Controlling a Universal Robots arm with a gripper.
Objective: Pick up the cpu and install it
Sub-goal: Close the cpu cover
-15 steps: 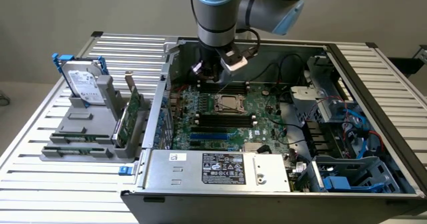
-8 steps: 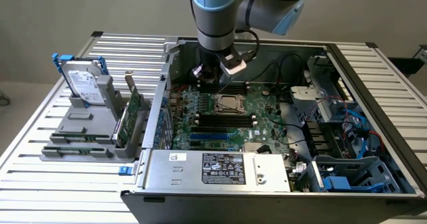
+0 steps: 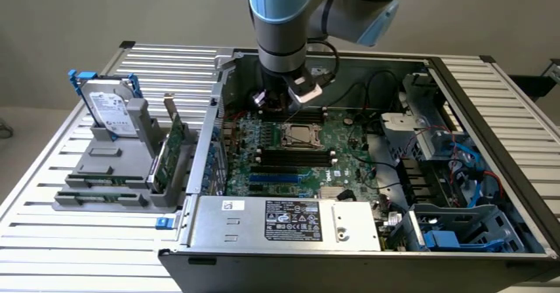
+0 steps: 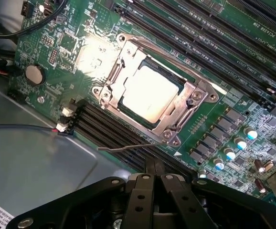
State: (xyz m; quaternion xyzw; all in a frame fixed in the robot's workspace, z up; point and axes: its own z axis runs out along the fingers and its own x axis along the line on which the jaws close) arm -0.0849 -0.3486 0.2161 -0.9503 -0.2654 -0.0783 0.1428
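Observation:
The cpu (image 4: 150, 93) is a pale silvery square lying inside the metal socket frame (image 4: 195, 95) on the green motherboard (image 4: 252, 62); the frame is folded down around its edges. In the exterior view the cpu (image 3: 300, 136) sits mid-board inside the open computer case. My gripper (image 4: 154, 168) hovers just beside the socket, over the dark memory slots, black fingers pressed together with nothing between them. A thin socket lever (image 4: 128, 148) lies loose between gripper and frame. From outside, the gripper (image 3: 280, 109) hangs just beyond the socket's far side.
The case walls (image 3: 490, 149) ring the board. A silver power supply (image 3: 284, 221) sits at the near edge, drive cages with cables at the exterior view's right. A hard drive with blue handles (image 3: 112, 106) stands in a grey rack (image 3: 114, 175) outside the case.

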